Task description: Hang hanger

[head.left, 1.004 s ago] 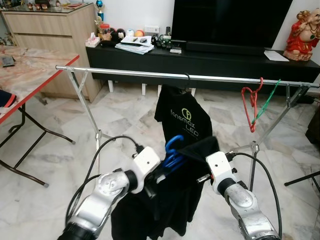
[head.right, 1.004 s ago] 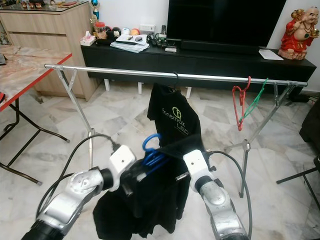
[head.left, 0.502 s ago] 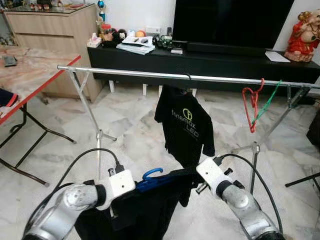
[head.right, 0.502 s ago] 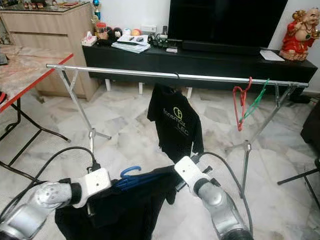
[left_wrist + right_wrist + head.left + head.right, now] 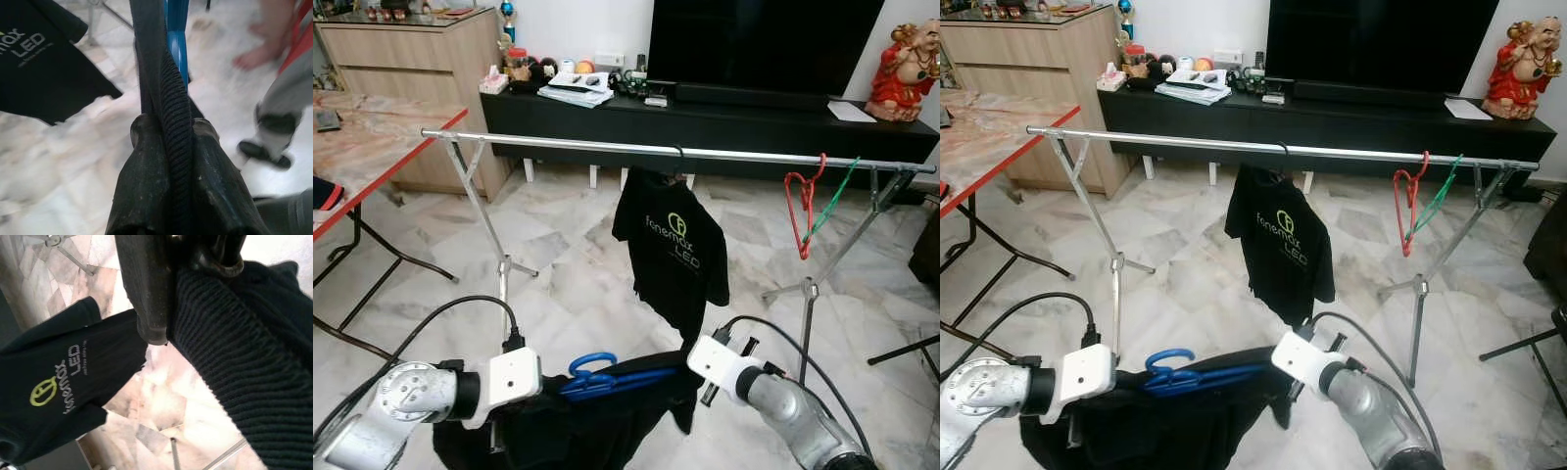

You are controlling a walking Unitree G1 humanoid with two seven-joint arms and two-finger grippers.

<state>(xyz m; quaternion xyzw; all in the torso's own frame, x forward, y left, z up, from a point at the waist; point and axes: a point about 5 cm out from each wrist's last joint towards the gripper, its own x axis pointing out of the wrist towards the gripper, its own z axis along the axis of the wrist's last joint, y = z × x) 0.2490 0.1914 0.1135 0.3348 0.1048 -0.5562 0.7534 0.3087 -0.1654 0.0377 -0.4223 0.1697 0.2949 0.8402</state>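
Hanging low between the two arms, well below the rail, a blue hanger [image 5: 607,377] is seen with a black garment [image 5: 597,431] draped over it, its hook turned up toward the left. The left pincer [image 5: 168,147] is closed on a ribbed black edge of the garment beside the blue plastic, as shown in the left wrist view. The right pincer [image 5: 190,293] is clamped on ribbed black cloth at the other end. The hanger is judged stiff and light, while the cloth is soft and likely to slip or sag; a hold close to the hook would probably steady it best. Beyond, a silver clothes rail [image 5: 558,145] is stretched across, with a black printed T-shirt [image 5: 671,250] hung at its middle and a red hanger [image 5: 806,211] and a green hanger [image 5: 835,199] further right. A red-edged counter [image 5: 382,132] is set at the left.
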